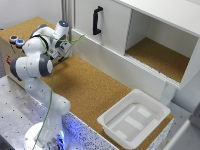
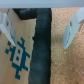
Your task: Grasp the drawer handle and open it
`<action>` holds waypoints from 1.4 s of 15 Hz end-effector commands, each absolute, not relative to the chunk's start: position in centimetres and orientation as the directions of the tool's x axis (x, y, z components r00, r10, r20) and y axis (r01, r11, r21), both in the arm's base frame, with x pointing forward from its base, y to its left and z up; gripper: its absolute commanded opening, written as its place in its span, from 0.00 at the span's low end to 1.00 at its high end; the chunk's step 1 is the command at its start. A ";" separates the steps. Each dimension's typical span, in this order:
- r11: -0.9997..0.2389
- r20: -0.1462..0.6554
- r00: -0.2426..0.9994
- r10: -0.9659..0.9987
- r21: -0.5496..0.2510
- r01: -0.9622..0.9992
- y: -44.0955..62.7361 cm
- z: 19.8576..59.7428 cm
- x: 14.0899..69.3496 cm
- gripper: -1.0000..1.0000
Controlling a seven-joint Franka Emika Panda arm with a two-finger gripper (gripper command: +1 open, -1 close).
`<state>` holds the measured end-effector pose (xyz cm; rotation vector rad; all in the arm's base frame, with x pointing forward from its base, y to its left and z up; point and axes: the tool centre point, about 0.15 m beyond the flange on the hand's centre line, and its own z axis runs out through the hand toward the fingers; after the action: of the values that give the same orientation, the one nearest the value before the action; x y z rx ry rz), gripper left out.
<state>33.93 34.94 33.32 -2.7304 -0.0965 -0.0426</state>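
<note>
Blur softens my wrist view, yet the drawer handle [image 2: 42, 47] shows as a dark bar between my gripper's [image 2: 39, 29] spread fingers, untouched. In the exterior view my arm hides the drawer [image 1: 10, 50] at the cork surface's [image 1: 90, 90] far-left corner. A white bin [image 1: 134, 118] sits opposite.

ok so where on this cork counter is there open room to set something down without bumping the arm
The widest bare stretch of cork counter runs between the arm and the white tray, along the white cabinet. The open cabinet shelf is also bare. It is crowded at the exterior view's left, where the gripper straddles the drawer handle.
</note>
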 end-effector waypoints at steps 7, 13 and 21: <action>-0.840 0.021 0.999 0.049 -0.540 0.053 34.6 29.4 34.5 0.00; -0.837 0.007 0.996 0.093 -0.541 0.082 35.7 29.1 34.7 0.00; -0.840 0.025 0.999 0.037 -0.540 0.044 33.2 29.5 34.7 0.00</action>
<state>35.06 35.79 30.27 -2.6292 -0.1184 0.0450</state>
